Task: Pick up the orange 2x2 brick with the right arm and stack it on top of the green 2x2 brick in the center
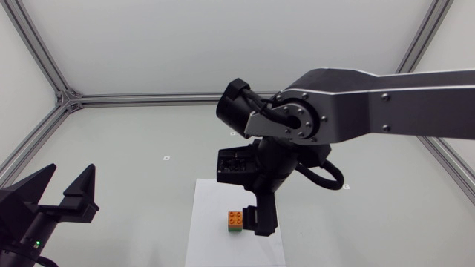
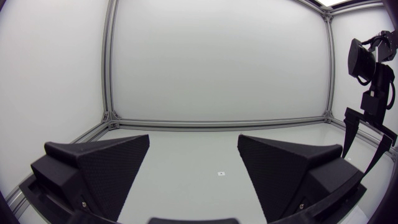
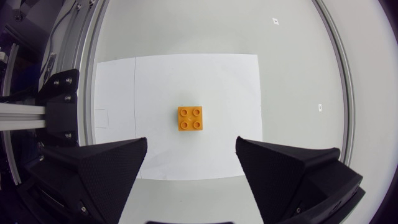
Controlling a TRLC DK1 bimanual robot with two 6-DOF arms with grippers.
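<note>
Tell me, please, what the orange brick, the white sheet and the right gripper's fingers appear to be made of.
The orange brick looks like moulded plastic, smooth with crisp round studs. The white sheet seems to be matte paper: thin, flat, faintly lined. The right gripper has fingers of matte black material, perhaps plastic or rubber, finely textured.

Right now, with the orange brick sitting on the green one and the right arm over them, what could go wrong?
1. In the head view the right arm's black wedge fingers hang open, close beside the orange 2x2 plastic brick, which sits on the green 2x2 plastic brick. A sideways pull-away could knock the orange one off.
2. I cannot tell whether it is pressed fully home, so the stack may be loose.
</note>
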